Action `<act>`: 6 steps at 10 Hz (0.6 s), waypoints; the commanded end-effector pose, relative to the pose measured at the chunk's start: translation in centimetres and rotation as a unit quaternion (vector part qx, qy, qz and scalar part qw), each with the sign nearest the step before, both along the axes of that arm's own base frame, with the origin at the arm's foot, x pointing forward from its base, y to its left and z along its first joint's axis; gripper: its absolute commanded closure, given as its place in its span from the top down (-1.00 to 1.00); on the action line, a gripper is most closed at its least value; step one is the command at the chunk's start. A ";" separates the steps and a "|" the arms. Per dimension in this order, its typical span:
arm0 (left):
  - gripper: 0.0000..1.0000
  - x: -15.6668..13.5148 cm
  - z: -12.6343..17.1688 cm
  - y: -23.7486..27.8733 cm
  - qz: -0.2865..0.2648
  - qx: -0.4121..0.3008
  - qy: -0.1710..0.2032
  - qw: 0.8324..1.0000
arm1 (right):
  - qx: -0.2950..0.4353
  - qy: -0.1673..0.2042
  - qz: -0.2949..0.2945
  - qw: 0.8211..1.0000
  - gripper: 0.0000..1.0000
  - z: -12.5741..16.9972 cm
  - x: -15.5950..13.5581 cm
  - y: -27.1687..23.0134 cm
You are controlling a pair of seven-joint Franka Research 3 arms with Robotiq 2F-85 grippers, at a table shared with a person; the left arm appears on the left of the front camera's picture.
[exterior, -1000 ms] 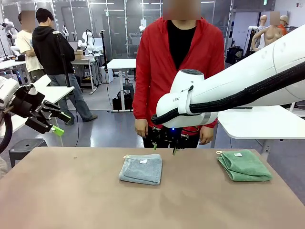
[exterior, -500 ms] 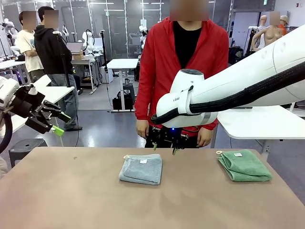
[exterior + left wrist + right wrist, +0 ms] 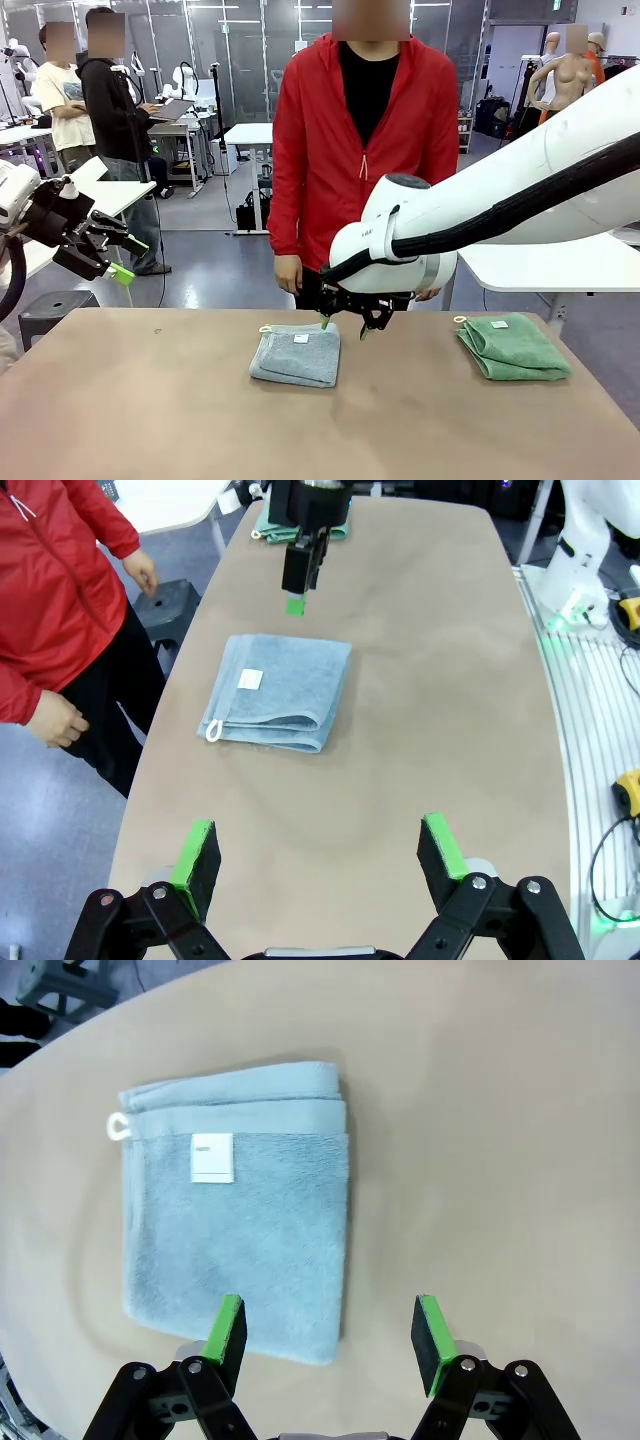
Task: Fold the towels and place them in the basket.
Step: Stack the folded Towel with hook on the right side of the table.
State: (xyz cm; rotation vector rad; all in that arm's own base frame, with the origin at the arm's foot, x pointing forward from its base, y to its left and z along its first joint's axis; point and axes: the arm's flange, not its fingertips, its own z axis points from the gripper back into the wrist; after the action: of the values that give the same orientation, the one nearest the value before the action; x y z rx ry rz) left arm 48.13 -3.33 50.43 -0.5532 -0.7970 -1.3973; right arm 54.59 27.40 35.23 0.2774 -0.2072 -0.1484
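Note:
A folded pale blue-grey towel [image 3: 296,355] with a white tag lies flat at the table's middle. A folded mint green towel [image 3: 513,347] lies at the far right. My right gripper [image 3: 343,327] hangs open just above the blue-grey towel's far right corner. In the right wrist view the blue-grey towel [image 3: 240,1220] lies below the open right gripper [image 3: 330,1335], one finger over its edge. My left gripper [image 3: 130,260] is open, raised off the table's left side. In the left wrist view the left gripper [image 3: 320,850] points at the blue-grey towel [image 3: 280,692]. The basket is out of view.
A person in a red jacket stands at the table's far edge, one hand [image 3: 288,272] hanging by the side. Bare brown tabletop [image 3: 150,410] stretches in front of and left of the towels. A white table [image 3: 560,262] stands behind at the right.
My right gripper has come down a little toward the blue-grey towel. The person has shifted slightly to the left. The left arm has not moved.

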 end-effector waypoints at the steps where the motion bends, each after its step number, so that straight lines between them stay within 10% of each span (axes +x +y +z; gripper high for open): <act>1: 1.00 -0.3 0.1 -0.1 0.006 0.000 -0.006 1.000 | 0.027 -0.004 0.005 1.000 0.67 -2.1 0.0 -0.6; 6: 1.00 -0.3 0.1 -0.1 0.006 0.000 -0.006 1.000 | 0.050 0.011 0.011 0.999 0.67 -4.4 0.9 0.0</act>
State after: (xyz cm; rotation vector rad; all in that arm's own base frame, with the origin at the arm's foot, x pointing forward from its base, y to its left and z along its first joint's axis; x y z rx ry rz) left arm 48.13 -3.33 50.43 -0.5532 -0.7970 -1.3974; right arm 54.79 27.97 31.22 0.3438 -0.1707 -0.1436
